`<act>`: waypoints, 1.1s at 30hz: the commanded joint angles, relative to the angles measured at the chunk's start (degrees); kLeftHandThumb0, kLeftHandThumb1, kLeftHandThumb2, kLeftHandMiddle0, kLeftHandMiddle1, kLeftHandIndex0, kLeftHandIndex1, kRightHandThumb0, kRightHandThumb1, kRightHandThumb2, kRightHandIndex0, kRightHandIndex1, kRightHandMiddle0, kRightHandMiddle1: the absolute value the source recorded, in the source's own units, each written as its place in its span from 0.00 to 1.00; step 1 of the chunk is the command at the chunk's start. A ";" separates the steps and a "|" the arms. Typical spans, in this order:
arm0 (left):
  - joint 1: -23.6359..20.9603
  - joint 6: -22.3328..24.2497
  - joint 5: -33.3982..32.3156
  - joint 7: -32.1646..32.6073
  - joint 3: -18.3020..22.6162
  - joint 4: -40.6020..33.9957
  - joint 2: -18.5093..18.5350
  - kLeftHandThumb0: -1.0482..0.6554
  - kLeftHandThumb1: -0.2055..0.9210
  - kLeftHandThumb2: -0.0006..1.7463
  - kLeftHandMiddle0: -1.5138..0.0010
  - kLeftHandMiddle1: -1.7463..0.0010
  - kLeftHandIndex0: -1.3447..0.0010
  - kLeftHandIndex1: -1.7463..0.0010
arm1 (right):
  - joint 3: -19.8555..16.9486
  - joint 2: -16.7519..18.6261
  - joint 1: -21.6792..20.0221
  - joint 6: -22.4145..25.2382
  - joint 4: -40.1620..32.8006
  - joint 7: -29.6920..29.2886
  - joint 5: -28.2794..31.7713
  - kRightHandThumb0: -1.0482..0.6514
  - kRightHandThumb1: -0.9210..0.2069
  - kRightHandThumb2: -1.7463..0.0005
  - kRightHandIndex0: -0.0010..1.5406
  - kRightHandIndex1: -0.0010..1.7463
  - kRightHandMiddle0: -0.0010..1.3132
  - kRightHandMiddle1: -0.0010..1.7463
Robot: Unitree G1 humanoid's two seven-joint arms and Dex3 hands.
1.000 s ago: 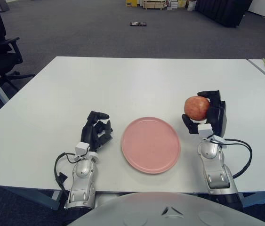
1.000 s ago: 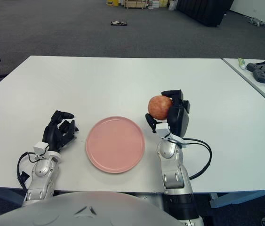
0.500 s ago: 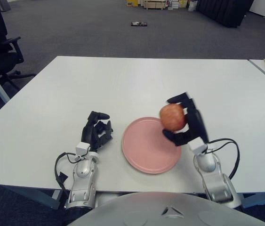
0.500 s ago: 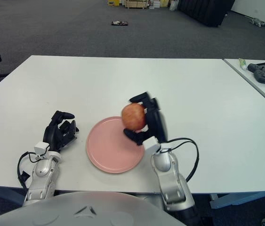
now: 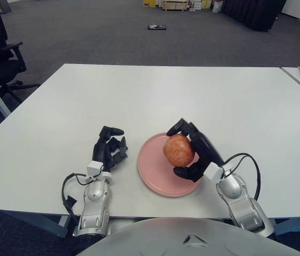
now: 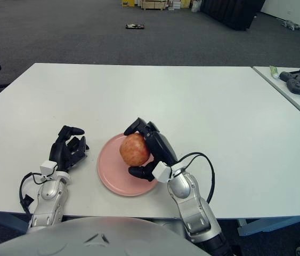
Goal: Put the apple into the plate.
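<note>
While our right robot hand [image 5: 195,154] wraps the round red-yellow apple [image 5: 179,150] over the flat pink plate [image 5: 157,181], contact w/ it is unclear; firm, smooth, rollable, so we grip its sides. Left robot hand [image 5: 109,148], fingers curled, idles beside plate on white bench [image 5: 139,96].

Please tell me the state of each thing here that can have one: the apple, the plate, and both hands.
apple: gripped in the right hand, over the plate; contact with the plate cannot be told.
plate: flat on the table, nothing released on it yet.
right hand: fingers closed around the apple.
left hand: idle left of the plate, fingers curled, holding nothing.
</note>
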 commanded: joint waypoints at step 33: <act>-0.52 -0.01 -0.52 0.10 0.17 -0.02 0.21 0.39 0.75 0.52 0.57 0.00 0.73 0.00 | 6.87 -2.81 -2.99 1.56 9.67 -7.67 -22.27 0.48 0.41 0.38 0.20 1.00 0.35 0.94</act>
